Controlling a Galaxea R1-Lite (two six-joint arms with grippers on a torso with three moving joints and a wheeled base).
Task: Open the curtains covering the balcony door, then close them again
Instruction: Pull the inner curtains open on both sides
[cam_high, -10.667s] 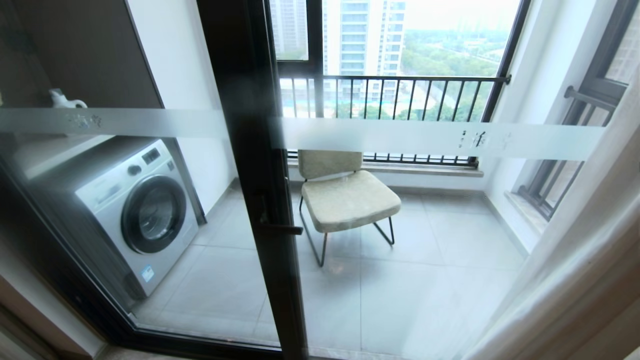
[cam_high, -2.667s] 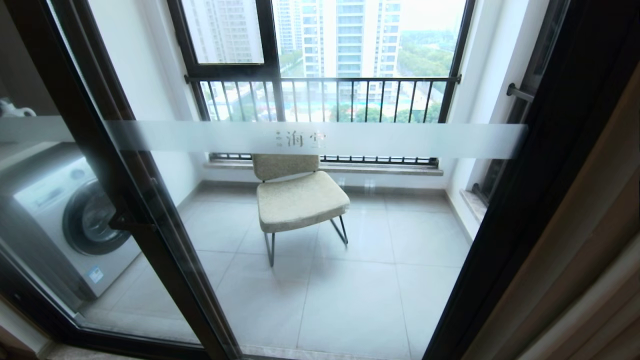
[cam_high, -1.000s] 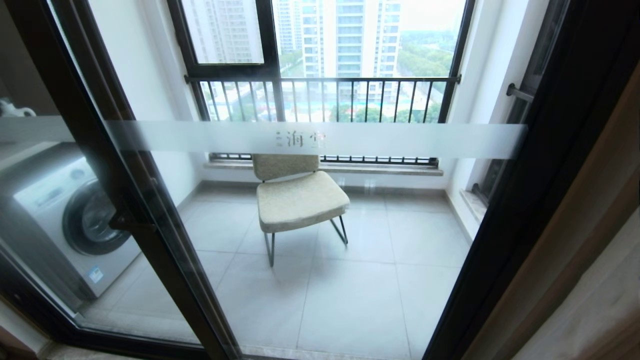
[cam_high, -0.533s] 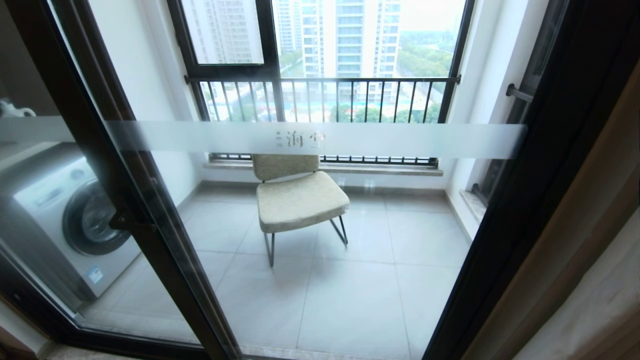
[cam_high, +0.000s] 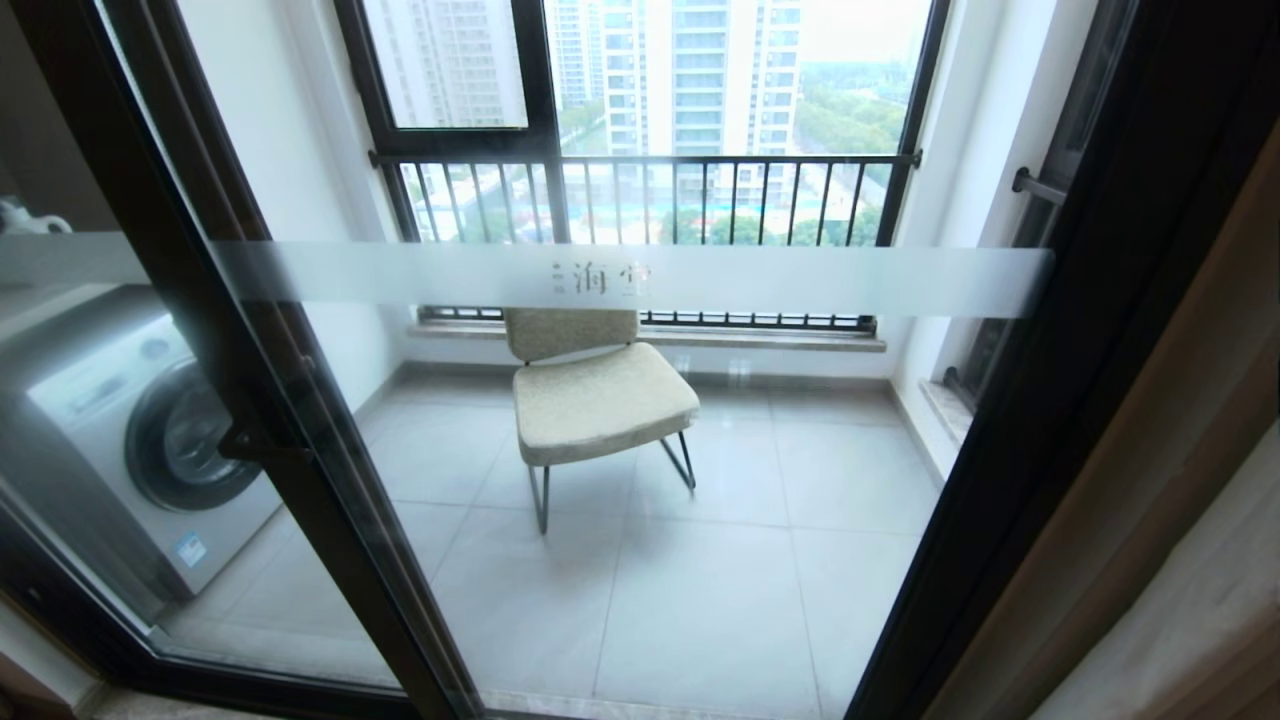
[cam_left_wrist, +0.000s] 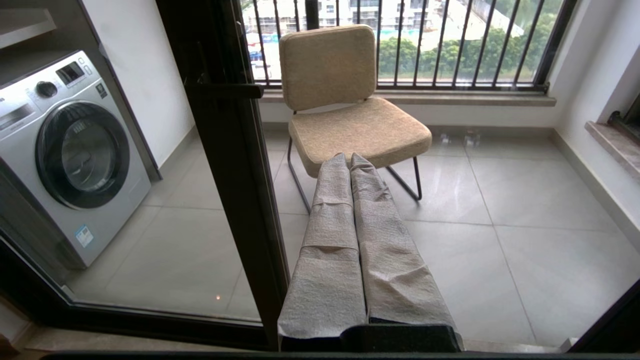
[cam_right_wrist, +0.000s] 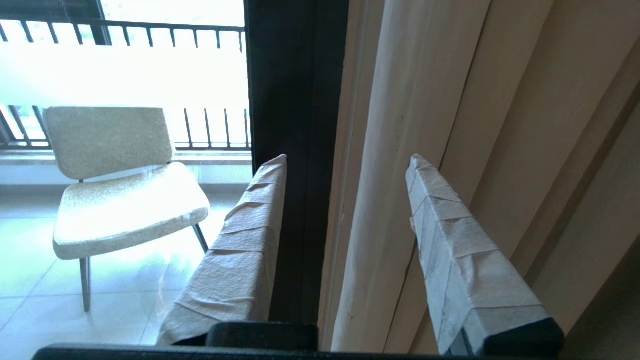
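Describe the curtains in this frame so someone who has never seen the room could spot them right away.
Start from the balcony door, the black-framed glass with a frosted white band across it. Follow it to its right-hand frame: the curtains hang there as beige pleated folds, gathered beside the glass. The right gripper has its fingers on either side of the leading fold. No other fabric hangs in vertical pleats; the chair is padded and stands outside.
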